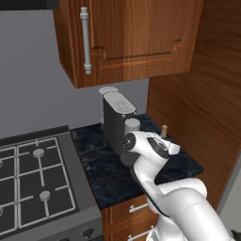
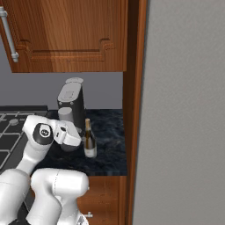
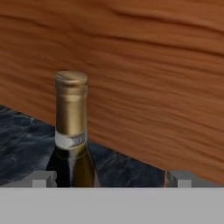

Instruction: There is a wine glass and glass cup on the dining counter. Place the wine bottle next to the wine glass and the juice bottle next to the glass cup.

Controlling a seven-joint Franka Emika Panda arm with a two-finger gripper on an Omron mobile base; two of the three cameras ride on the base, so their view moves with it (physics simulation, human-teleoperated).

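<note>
1. Spreading wide, the gripper [image 3: 111,179] shows its two grey fingertips [image 3: 43,178] low in the hand view, one at each side, with nothing clamped between them.
2. Standing just inside the left tip is the wine bottle [image 3: 71,131]; its shoulder looks very close to that tip, but whether they touch cannot be told. The right tip is well apart from it.
3. Upright is how the bottle stands: its long axis runs straight up, the tan-foiled neck pointing toward the cabinets above and the base on the small black counter [image 2: 107,132].
4. Cut off at the bottom of the hand view is everything below the bottle's shoulder, so the label and base cannot be seen there.
5. Seen from the right base view, the wine bottle [image 2: 89,139] stands whole beside the white hand, near the counter's front, with the pale label low on its body.
6. Hidden in the left base view is nearly all of the bottle: the arm's wrist covers it, and only the tan top [image 1: 164,129] pokes out behind the white casing.
7. Behind the hand stands a dark coffee machine [image 1: 116,120], partly covered by the arm.
8. Left of the counter lies the stove [image 1: 33,183]; a brown wooden wall panel [image 3: 144,78] rises to the bottle's right, and wooden cabinets [image 1: 136,37] hang overhead.
</note>
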